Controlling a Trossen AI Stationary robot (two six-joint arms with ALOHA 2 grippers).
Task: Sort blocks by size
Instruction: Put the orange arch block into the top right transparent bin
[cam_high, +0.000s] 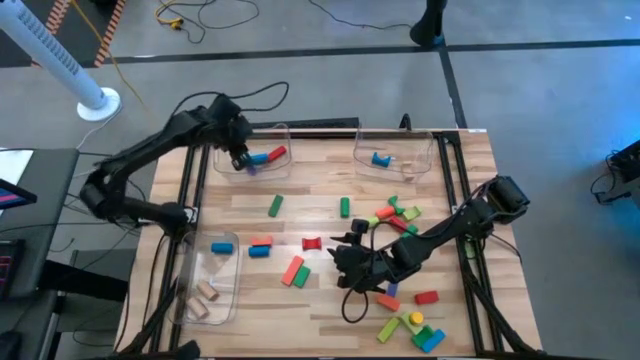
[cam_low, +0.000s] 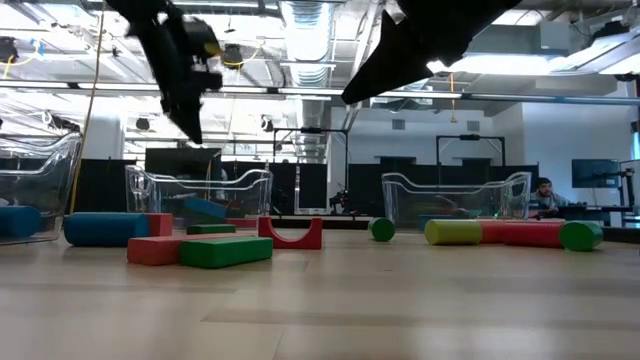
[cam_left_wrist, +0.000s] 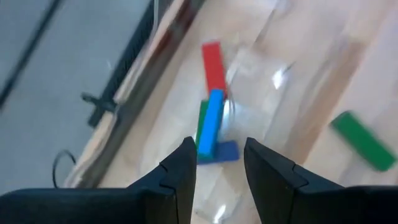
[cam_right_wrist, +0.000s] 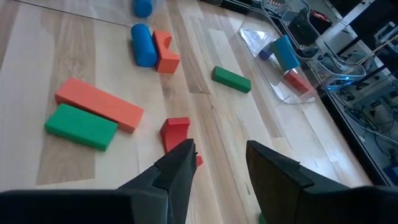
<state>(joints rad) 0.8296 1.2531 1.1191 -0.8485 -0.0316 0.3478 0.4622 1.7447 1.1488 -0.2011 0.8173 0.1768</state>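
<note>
My left gripper (cam_high: 238, 158) hangs open above the clear bin (cam_high: 252, 132) at the table's far left. Nothing is between its fingers (cam_left_wrist: 180, 168). In that bin lie a blue bar (cam_left_wrist: 212, 121), a red bar (cam_left_wrist: 212, 65), a green block and a dark blue block (cam_left_wrist: 225, 151). My right gripper (cam_high: 342, 250) stands open and well above the table's middle. Its fingertips (cam_right_wrist: 183, 155) are well short of a red arch block (cam_right_wrist: 176, 133), which rests on the table. More blocks lie loose on the wood: an orange bar (cam_right_wrist: 99, 102) and a green bar (cam_right_wrist: 81, 126) side by side.
A second clear bin (cam_high: 395, 158) at the far right holds a blue block. A third (cam_high: 212, 285) at the near left holds wooden cylinders and a blue one. Loose blocks cluster at the middle right (cam_high: 398, 215) and near right (cam_high: 412, 328). Cables run along the table's edges.
</note>
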